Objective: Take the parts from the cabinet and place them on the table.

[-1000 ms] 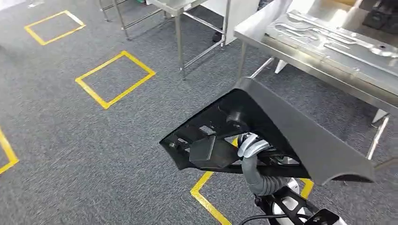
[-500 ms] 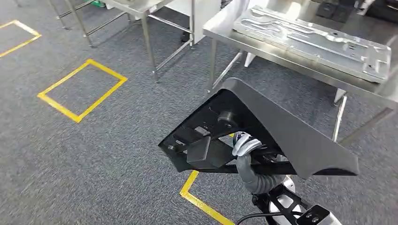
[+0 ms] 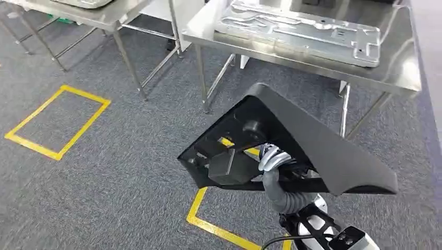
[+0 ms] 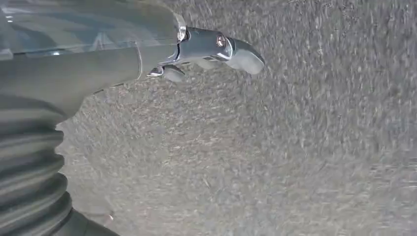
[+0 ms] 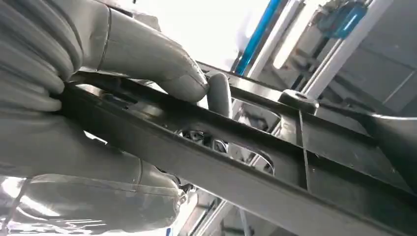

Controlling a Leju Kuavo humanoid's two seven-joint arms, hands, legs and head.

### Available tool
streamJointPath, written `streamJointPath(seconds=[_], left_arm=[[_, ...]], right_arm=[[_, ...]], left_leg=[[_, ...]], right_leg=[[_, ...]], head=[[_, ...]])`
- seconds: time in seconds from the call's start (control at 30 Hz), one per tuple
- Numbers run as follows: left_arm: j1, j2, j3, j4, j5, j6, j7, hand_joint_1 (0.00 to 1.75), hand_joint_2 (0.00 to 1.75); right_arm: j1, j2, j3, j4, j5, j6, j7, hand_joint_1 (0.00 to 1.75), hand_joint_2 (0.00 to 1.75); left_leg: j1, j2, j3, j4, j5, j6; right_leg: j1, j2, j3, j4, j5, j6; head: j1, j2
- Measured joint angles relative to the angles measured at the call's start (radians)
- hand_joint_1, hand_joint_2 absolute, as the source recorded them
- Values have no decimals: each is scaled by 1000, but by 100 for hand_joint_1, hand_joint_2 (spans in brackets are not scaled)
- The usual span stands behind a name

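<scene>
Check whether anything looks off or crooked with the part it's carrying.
Nothing stands out. The right hand grips the black part by its inner frame, tilted in the air in front of the steel table, with no visible damage.

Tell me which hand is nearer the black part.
Right. The right hand grips the black part by its inner frame. The left hand hangs apart from it, over the carpet, open and empty.
</scene>
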Motion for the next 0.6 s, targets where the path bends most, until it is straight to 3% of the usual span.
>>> streamJointPath(seconds=[0.03,0.07,0.13,0.17,0.2,0.27,0.33,0.37,0.4,0.43,0.5,0.53,0.57,0.6], left_arm=[[3,0,0,0,0,0,0,0,175],[4,0,0,0,1,0,0,0,175],[3,-1,1,0,0,0,0,0,175],[3,0,1,0,0,0,0,0,175],[3,3,1,0,0,0,0,0,175],[0,3,1,0,0,0,0,0,175],[-4,3,2,0,0,0,0,0,175],[-6,1,2,0,0,0,0,0,175],[-6,1,2,0,0,0,0,0,175],[-4,1,2,0,0,0,0,0,175],[3,1,2,0,0,0,0,0,175],[4,1,2,0,0,0,0,0,175],[4,1,2,0,0,0,0,0,175],[2,1,2,0,0,0,0,0,175]], right_arm=[[1,0,0,2,0,0,0,175,175],[1,0,0,5,0,0,0,175,175],[1,0,0,5,0,0,0,175,175],[1,0,0,5,0,0,0,175,175],[1,0,0,5,0,0,0,175,175],[1,0,0,5,0,0,0,175,175],[2,0,0,5,0,0,0,175,175],[3,0,0,5,0,0,0,175,175],[0,0,0,4,0,0,0,175,175],[-1,0,0,5,0,0,0,175,175],[1,0,0,6,0,0,0,175,175],[1,0,0,7,0,0,0,175,175],[3,0,0,7,0,0,0,175,175],[2,0,0,7,0,0,0,175,175]], left_leg=[[0,-3,-26,44,-1,1],[0,-3,-27,34,22,4],[0,-11,31,-110,114,12],[0,-38,72,-205,160,19],[-1,-85,93,-259,162,28],[-3,-71,96,-270,158,30],[-5,-55,99,-272,163,42],[4,-39,102,-282,170,50],[3,-31,103,-284,170,56],[1,-19,103,-284,170,60],[-1,5,101,-283,168,61],[-2,18,101,-283,167,61],[-2,28,101,-283,166,60],[-1,38,103,-282,164,58]], right_leg=[[1,14,0,1,0,0],[2,28,2,1,0,0],[4,55,6,2,0,0],[4,66,8,4,-1,1],[5,75,5,6,-2,6],[2,96,-4,9,-1,20],[0,116,-10,5,4,35],[0,91,-10,16,-3,38],[4,33,-24,46,-29,43],[3,4,-55,108,-70,48],[-2,-12,-134,273,-144,56],[-3,-15,-160,324,-154,59],[-4,-17,-159,321,-140,60],[-4,-20,-133,271,-105,60]], head=[[0,0],[0,0],[0,0],[0,0],[0,0],[0,0],[0,0],[0,0],[0,0],[0,0],[0,0],[0,0],[0,0],[0,0]])
